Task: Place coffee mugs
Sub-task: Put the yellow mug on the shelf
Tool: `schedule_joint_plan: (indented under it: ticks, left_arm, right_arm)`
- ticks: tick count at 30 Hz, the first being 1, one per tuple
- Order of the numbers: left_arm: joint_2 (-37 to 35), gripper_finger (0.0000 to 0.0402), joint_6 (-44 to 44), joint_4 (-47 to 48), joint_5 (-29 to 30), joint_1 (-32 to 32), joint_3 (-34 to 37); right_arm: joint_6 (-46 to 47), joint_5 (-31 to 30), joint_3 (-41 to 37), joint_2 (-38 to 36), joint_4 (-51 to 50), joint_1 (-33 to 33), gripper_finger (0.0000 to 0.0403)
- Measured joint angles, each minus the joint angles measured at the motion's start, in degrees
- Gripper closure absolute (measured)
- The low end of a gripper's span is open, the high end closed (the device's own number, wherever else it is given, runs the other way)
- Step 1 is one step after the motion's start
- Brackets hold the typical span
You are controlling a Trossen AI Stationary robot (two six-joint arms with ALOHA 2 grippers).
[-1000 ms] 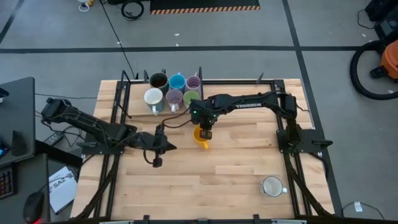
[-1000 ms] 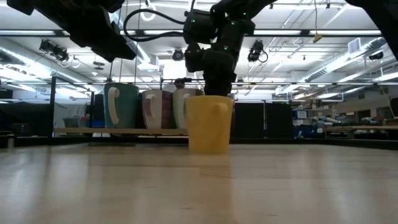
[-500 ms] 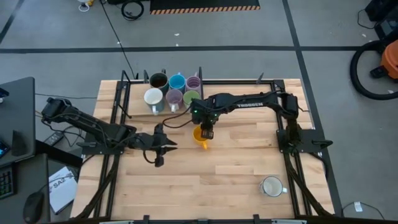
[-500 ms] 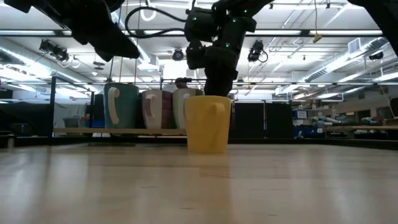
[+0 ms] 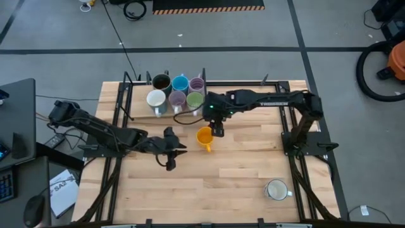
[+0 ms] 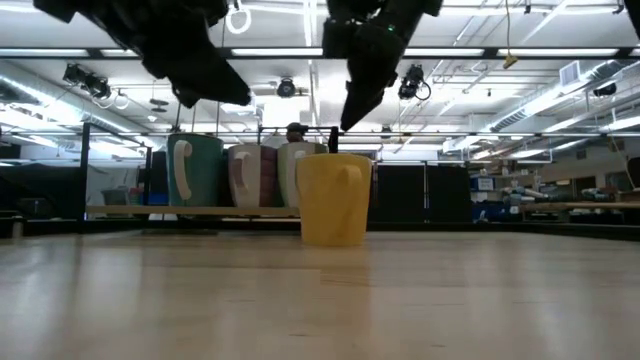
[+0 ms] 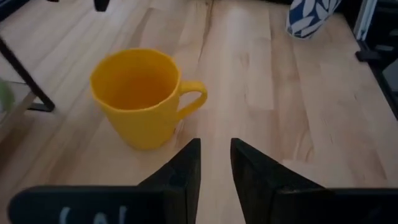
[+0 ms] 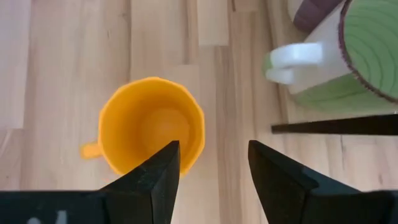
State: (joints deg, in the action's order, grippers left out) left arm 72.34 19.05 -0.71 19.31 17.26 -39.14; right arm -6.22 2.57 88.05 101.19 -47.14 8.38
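An orange mug [image 5: 204, 137] stands upright on its base on the wooden table, near the middle; it also shows in the low view [image 6: 335, 200]. My right gripper [image 8: 214, 168] hangs open just above it, over its far-right rim [image 5: 218, 129], touching nothing. My left gripper [image 7: 215, 158] is open by a narrow gap and points at the orange mug [image 7: 140, 96] from the table's left [image 5: 179, 149]. Several mugs [image 5: 177, 92] stand grouped at the far left: dark brown, blue, lilac, white, green. A white mug [image 5: 276, 189] stands at the near right.
A black metal frame [image 5: 126, 101] runs along the table's left, far and right sides. One of its bars [image 8: 336, 124] lies just right of the green mug [image 8: 367, 56]. Bare wood stretches across the table's near half.
My right gripper has let go of the orange mug's rim, opened partway and risen clear above it. The mug stays standing where it was. My left gripper has opened a little and moved toward the table's right, closer to the orange mug.
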Motion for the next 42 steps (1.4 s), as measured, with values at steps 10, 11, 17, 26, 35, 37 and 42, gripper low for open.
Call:
schedule_joint_plan:
  ticks: [10,11,17,26,35,37,42]
  left_arm:
    - [10.89,0.0307,-4.4,4.08,1.05,-2.8,-11.89]
    - [12.17,0.0305,-5.05,4.77,1.05,-3.07,-13.37]
    - [18.44,0.028,-8.39,10.92,0.46,-4.86,-21.51]
    - [26.12,0.0272,-10.72,13.6,2.43,-7.62,-29.63]
    - [28.93,0.0238,-5.44,12.75,-0.5,-10.38,-30.82]
    - [29.16,0.0234,-3.94,13.44,-0.51,-10.82,-30.62]
    - [30.97,0.0232,-3.13,11.16,-0.46,-11.1,-30.71]
  right_arm:
    - [5.35,-6.81,-21.98,-14.83,18.82,-1.88,0.0208]
    - [6.09,-7.8,-23.63,-16.4,19.81,-2.32,0.0208]
    - [12.18,-13.89,-31.58,-24.01,23.07,-5.44,0.0208]
    - [21.87,-25.38,-39.1,-31.98,22.8,-12.37,0.0208]
    - [28.11,-34.5,-46.01,-35.01,28.74,-20.18,0.0208]
    - [28.99,-34.54,-47.07,-34.72,31.75,-21.19,0.0208]
    - [30.26,-36.01,-49.46,-34.01,36.34,-23.03,0.0208]
